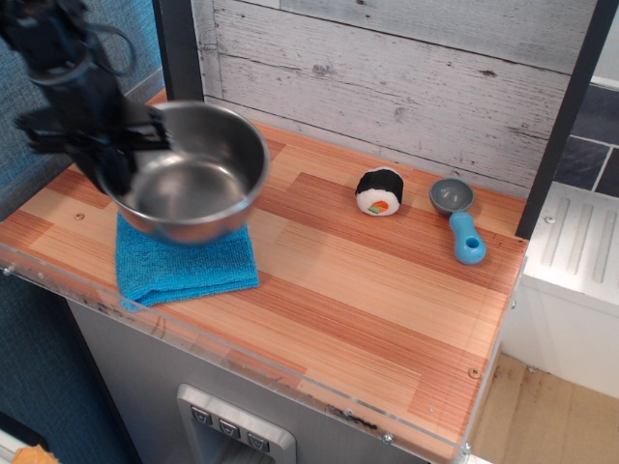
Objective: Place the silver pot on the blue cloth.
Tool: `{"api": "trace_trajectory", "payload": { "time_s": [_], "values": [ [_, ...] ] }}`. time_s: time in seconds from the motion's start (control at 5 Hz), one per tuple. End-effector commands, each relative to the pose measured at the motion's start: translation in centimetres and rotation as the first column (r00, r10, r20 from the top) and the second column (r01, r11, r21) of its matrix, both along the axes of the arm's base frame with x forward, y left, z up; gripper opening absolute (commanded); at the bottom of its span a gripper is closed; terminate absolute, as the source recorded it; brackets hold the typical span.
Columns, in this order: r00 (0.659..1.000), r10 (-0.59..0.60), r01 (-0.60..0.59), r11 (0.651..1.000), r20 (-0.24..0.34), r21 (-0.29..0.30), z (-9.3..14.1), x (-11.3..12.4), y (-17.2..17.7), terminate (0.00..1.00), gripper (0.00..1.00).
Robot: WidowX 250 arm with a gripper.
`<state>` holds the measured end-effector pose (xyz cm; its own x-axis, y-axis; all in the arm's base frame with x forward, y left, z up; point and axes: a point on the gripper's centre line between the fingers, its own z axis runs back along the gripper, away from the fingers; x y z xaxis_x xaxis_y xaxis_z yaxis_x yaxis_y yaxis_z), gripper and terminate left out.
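A: Where is the pot (193, 174)?

B: Over the cloth (184, 259), covering its back half. The front of the cloth shows below the pot's rounded side. Whether the pot's base touches the fabric I cannot tell; it sits slightly blurred.

A: And the claw (114, 150)?

B: At the pot's left rim, clamped onto it. The dark fingers (121, 169) straddle the rim, one part reaching down inside the pot against the inner wall, the rest outside. The gap between them looks narrow, just the wall of the pot, though blur hides the exact tips.

A: Is the pot level?

B: Nearly. Its opening faces up and a little toward the camera, so the inside bottom is visible and holds nothing.

A: What else lies on the surface (368, 300)?

B: Taking the pot as the mark: well to its right lies a sushi roll (379, 191), black outside, white with orange in the middle. Farther right again is a scoop (458, 220) with a grey bowl and a blue handle pointing toward the front edge. Both stand well apart from the cloth.
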<state>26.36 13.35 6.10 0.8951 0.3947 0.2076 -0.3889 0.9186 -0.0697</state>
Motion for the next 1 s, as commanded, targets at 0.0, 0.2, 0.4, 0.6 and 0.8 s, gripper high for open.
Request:
{"api": "trace_trajectory", "payload": {
  "time_s": [0.0,0.2,0.4,0.6,0.8],
  "values": [
    [0.999,-0.029,0.029,1.000,-0.024,0.000,-1.7,0.1,-3.0,0.00,0.00],
    [0.999,-0.014,0.014,1.000,-0.048,0.006,-2.3,-0.3,-3.0,0.00,0.00],
    [0.999,0.025,-0.024,1.000,-0.034,0.012,-1.9,-0.8,-2.2,0.00,0.00],
    [0.999,0.036,-0.036,0.999,-0.025,0.014,-1.4,-0.9,-1.8,0.00,0.00],
    [0.998,0.056,-0.056,0.998,-0.042,0.006,-1.8,-1.1,-1.7,0.00,1.00]
  ]
}}
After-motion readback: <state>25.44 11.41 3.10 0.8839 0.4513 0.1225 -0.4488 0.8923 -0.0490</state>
